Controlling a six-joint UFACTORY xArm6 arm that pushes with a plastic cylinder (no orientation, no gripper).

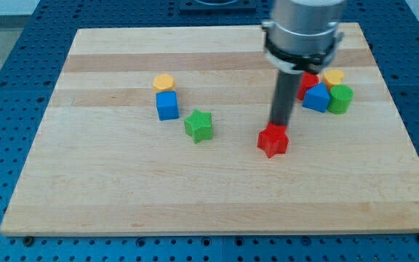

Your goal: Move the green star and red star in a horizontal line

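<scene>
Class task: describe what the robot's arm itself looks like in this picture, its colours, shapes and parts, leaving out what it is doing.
The arm's visible end is a wide, smooth silver-grey cylinder with a black ring around its lower edge. From it a straight, slim dark rod runs down; my tip sits at the upper edge of the red star. No cables, markings or hand show.

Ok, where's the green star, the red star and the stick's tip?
green star (198,125), camera view, middle of its top face
red star (273,141), camera view, middle of its top face
my tip (276,126), camera view, rod's lower end, touching the red star's far edge
</scene>
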